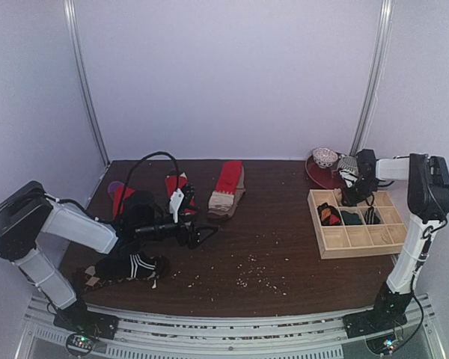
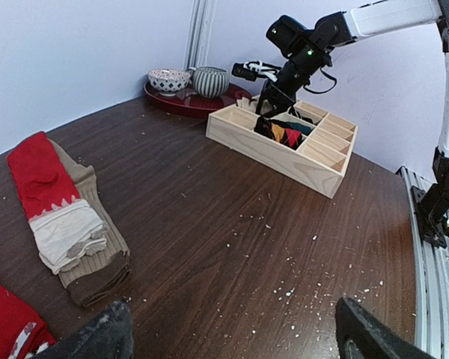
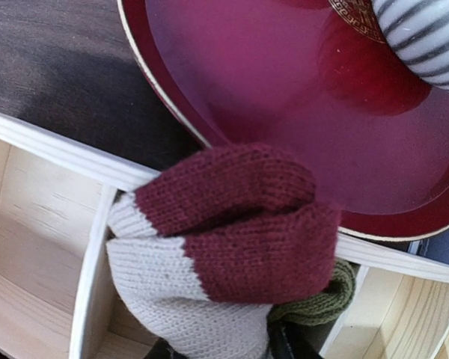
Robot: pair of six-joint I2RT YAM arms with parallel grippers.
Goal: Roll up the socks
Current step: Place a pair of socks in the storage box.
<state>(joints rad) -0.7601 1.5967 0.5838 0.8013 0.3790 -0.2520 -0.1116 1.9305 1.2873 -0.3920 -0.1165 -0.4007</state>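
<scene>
Table: the dark brown wooden table [image 1: 284, 224] fills the middle of the top view. The left arm [image 1: 75, 224] hides part of its left side.
Tray: the pale wooden tray with small boxes [image 1: 359, 250] sits at the right. The right wrist view shows only its edge and a few cut-off boxes.
Plate: the dark red round plate [image 1: 318, 178] lies just behind the tray, cut off in the right wrist view.
Flat socks: the red socks with beige cuffs [image 1: 227, 187] lie at the upper middle. The black sock with thin white stripes [image 1: 131, 267] lies at the lower left. The left wrist view does not show the black one.
Rolled sock: the dark red and grey knitted bundle [image 3: 224, 239] fills the middle of the right wrist view and covers part of the tray's edge. The top view barely shows it.
Right claw: the right claw [image 1: 357, 193] is over the tray's back row. The bundle hides nearly all of its fingers. It is partly open, but I cannot tell whether it holds the bundle.
Left claw: the left claw [image 1: 202, 235] is wide open and holds nothing. It is dark and hard to see from the top. Its own view shows just two fingertips [image 2: 97, 336] at the bottom corners.
</scene>
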